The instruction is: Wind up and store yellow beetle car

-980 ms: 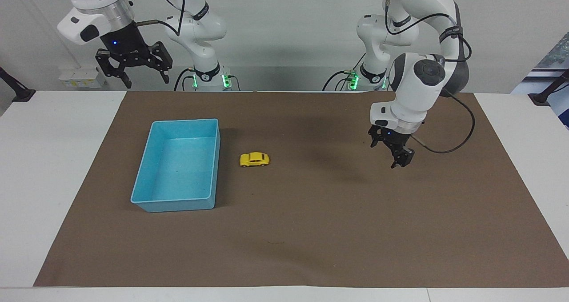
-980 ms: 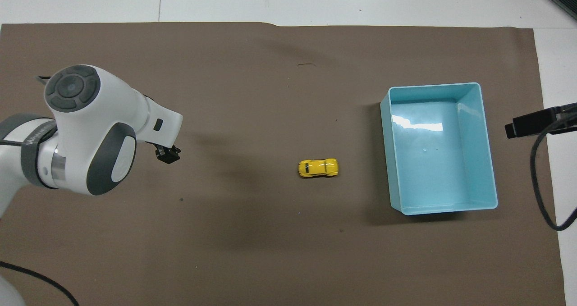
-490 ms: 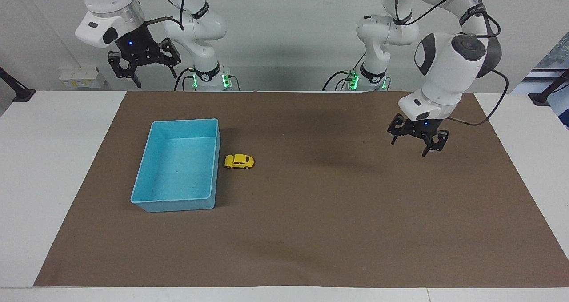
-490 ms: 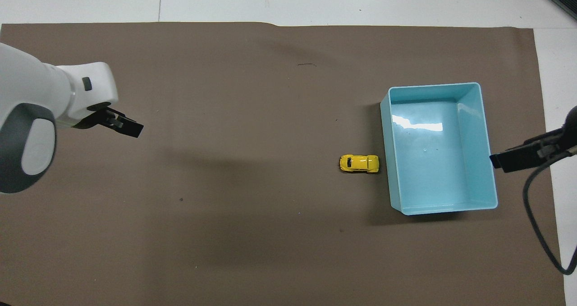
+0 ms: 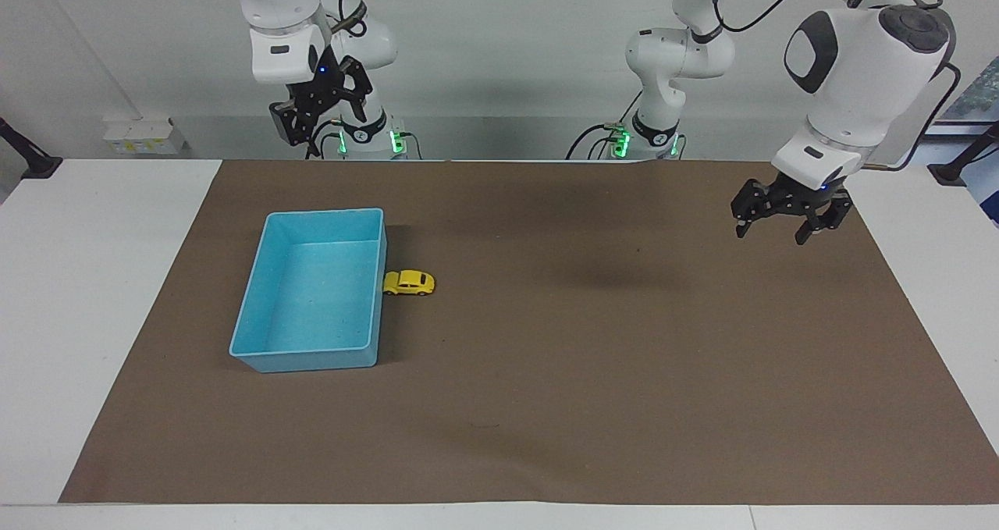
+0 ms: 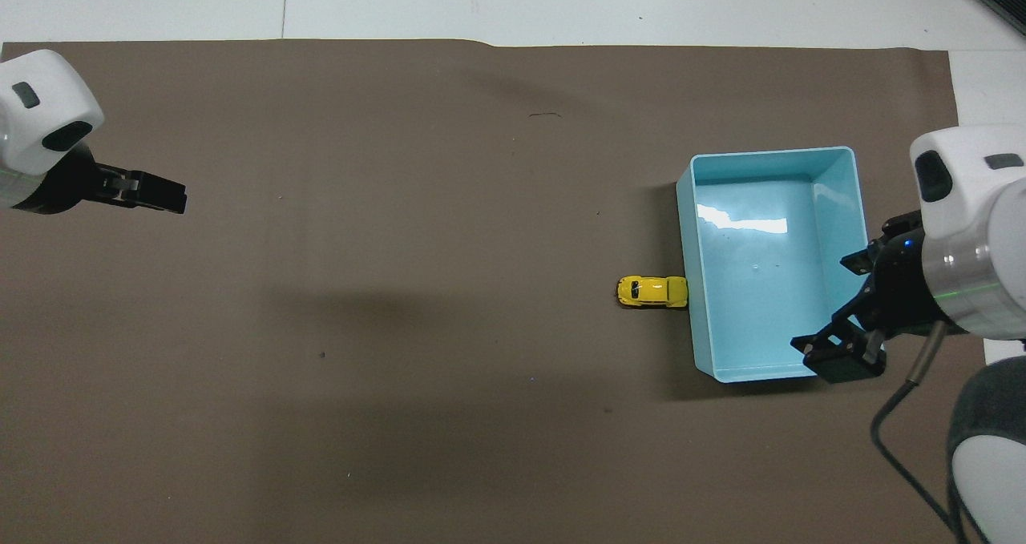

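The yellow beetle car [image 5: 409, 282] stands on the brown mat, its nose against the outer wall of the blue tray [image 5: 266, 258]. In the overhead view the car [image 6: 652, 291] touches the tray's [image 6: 769, 153] long wall. My left gripper [image 5: 776, 224] is open and empty, raised over the mat at the left arm's end of the table, well away from the car; it also shows in the overhead view [image 6: 156, 198]. My right gripper [image 5: 312, 120] is open and empty, held high; from overhead it [image 6: 842, 353] covers the tray's corner nearest the robots.
The brown mat [image 5: 546, 374] covers most of the white table [image 5: 94, 296]. The tray holds nothing. A small dark mark [image 6: 545, 114] lies on the mat far from the robots.
The car has rolled along the mat to the tray's wall. My left gripper has risen and drawn back toward its end of the table. My right gripper has swung in over the tray.
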